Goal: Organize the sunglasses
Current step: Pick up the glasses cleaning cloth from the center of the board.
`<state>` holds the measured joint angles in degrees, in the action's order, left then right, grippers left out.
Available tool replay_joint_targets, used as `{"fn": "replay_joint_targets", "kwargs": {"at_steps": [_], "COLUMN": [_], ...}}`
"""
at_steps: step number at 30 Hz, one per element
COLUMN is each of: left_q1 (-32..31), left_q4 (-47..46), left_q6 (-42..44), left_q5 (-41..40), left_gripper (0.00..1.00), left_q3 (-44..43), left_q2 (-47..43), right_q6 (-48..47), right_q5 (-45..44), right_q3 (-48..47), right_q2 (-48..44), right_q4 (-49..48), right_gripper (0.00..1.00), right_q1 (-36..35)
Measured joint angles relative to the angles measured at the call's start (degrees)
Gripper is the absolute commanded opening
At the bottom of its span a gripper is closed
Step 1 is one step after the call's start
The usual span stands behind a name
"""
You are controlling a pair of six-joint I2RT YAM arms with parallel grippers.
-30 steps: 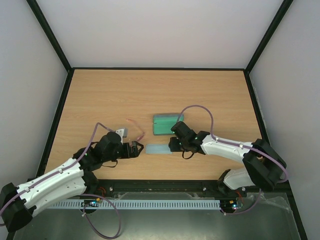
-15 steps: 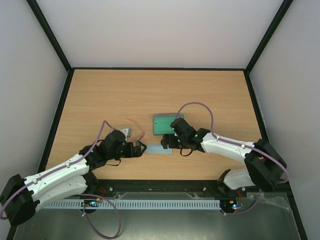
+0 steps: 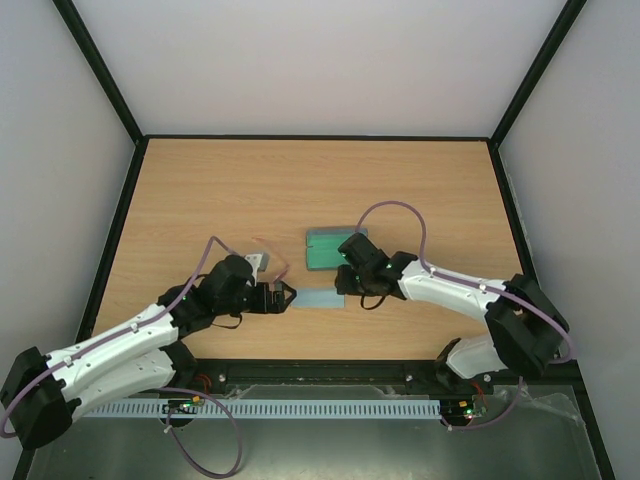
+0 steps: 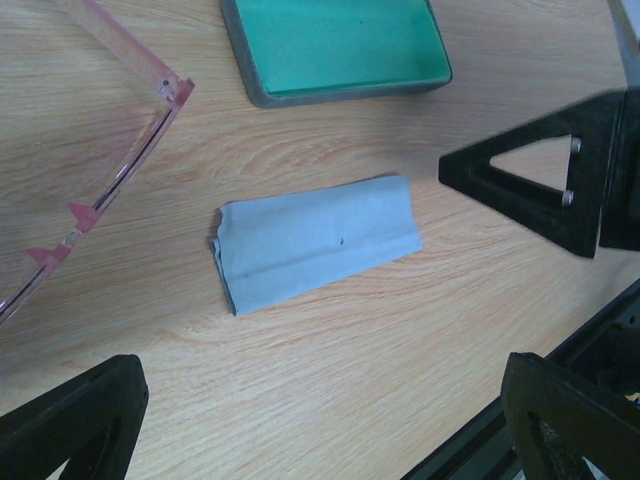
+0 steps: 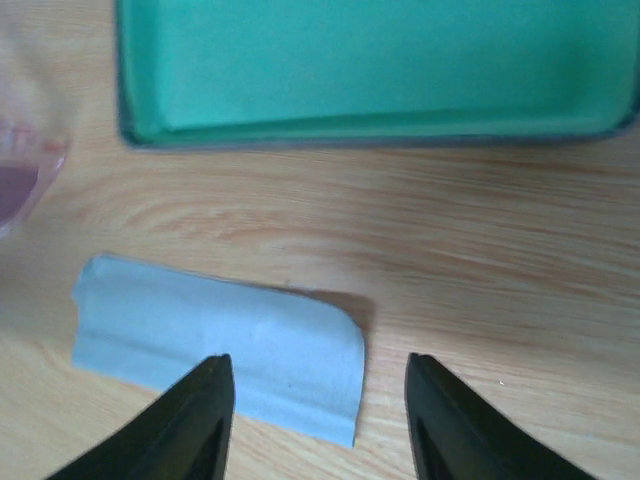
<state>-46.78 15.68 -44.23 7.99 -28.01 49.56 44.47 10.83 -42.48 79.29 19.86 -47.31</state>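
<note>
Left claw and right claw open by the cloth
Converge and they may clash — or you clip the sunglasses.

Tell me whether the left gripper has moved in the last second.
Yes. The left gripper slid right, ending nearer the open case.

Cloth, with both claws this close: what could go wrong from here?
1. The left claw and right claw both hang open at the folded cloth from opposite sides; closing in together, they may collide.
2. The right claw straddles only one end of the cloth, so a pinch might drag or unfold it.
3. The sunglasses lie beside the left claw, outside the open case; a sideways move could knock them.
</note>
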Motion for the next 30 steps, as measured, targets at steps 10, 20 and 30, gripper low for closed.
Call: {"fn": "replay_joint_targets", "kwargs": {"at_steps": [10, 20, 30], "left_q1": [0.0, 0.0, 0.0], "left_q4": [2.8, 2.9, 2.9], "left_q6": [1.7, 1.8, 1.8], "left_q5": [2.8, 3.8, 4.1], "left_gripper": [0.99, 1.0, 1.0], "left_q3": [0.0, 0.0, 0.0], "left_q2": [-1.1, -1.4, -2.5], "right_q6": [1.5, 7.5, 11.5], "right_q5": [-8.0, -10.9, -12.0], "right_q3": [-5.0, -5.7, -5.7], "right_q2": [4.4, 10.1, 10.4], "right_q4": [7.0, 7.5, 7.5], "right_gripper": [0.4, 0.31, 0.25], "right_q1": [-0.7, -7.6, -8.5]}}
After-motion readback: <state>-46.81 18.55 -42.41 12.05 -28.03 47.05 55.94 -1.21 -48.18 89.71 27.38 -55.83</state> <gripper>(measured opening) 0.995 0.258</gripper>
